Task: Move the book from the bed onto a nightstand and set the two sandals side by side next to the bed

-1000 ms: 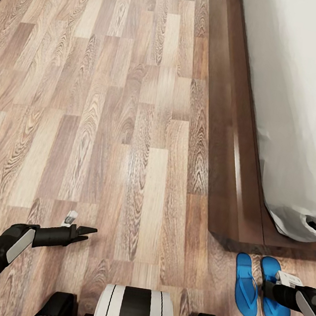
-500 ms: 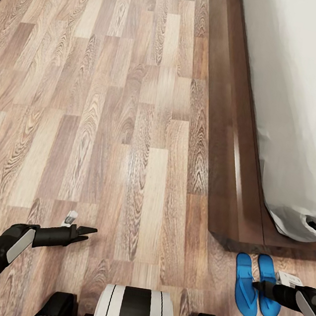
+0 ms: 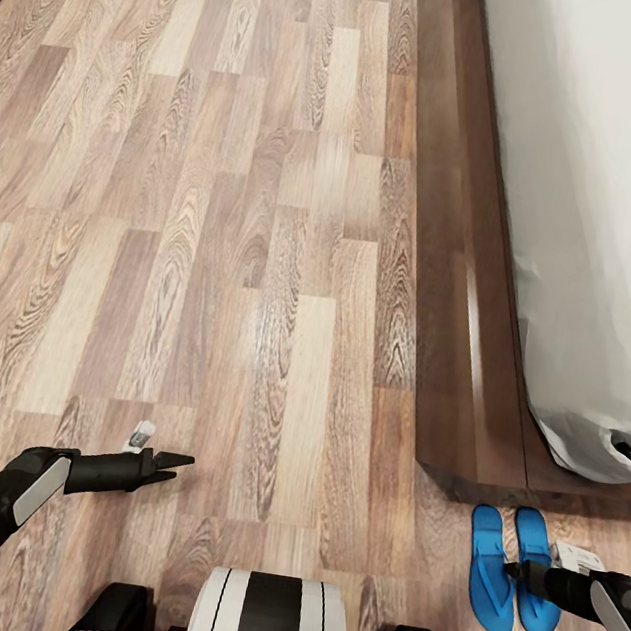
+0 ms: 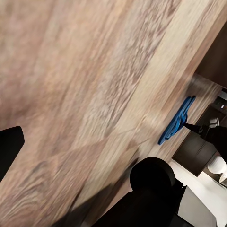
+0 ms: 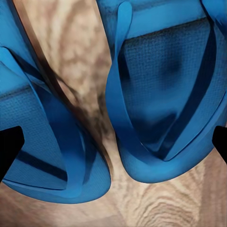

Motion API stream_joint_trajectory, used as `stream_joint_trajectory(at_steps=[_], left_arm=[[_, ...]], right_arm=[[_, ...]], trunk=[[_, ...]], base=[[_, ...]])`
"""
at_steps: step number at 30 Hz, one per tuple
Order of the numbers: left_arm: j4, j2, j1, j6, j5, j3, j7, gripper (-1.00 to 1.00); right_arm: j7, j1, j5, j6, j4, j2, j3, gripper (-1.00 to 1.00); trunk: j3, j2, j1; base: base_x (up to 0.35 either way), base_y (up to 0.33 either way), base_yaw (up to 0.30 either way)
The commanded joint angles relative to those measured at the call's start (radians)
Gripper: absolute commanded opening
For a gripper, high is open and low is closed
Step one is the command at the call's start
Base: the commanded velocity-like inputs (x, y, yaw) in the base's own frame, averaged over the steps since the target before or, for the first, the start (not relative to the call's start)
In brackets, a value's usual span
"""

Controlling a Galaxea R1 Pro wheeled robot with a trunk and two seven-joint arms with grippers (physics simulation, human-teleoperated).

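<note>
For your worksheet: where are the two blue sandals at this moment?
In the head view, the two sandals lie side by side on the wood floor at lower right, just off the bed frame's corner, with the right gripper directly over them.

No readable text, labels, brands or numbers anywhere: the sandals (image 3: 513, 573), floor (image 3: 215, 240) and bed (image 3: 596, 196) carry no lettering that can be made out

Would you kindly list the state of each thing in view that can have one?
Left sandal: flat on the floor, strap up, beside the other at the bed's corner.
Right sandal: flat on the floor, partly under the right tool.
Left tool: held low above the floor, holding nothing.
Right tool: open, low above the sandals.
Bed: bare mattress, no book on the part in view.
</note>
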Motion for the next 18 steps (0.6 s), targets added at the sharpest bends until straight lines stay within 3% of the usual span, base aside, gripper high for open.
stream_joint_trajectory(at_steps=[1,7,18], left_arm=[[0.000,0.001,0.000,0.006,0.007,-0.004,0.000,1.00],[0.000,0.001,0.000,0.006,0.008,-0.004,0.000,1.00],[0.000,0.001,0.000,0.006,0.007,-0.005,0.000,1.00]], right_arm=[[0.002,0.000,0.000,0.003,-0.001,-0.001,0.003,1.00],[0.002,0.000,0.000,0.003,-0.001,-0.001,0.003,1.00],[0.002,0.000,0.000,0.003,-0.001,-0.001,0.004,1.00]], trunk=[[-0.001,0.000,0.000],[-0.001,0.000,0.000],[0.042,0.002,-0.005]], base=[[0.000,0.000,0.000],[0.000,0.000,0.000],[0.000,0.000,0.000]])
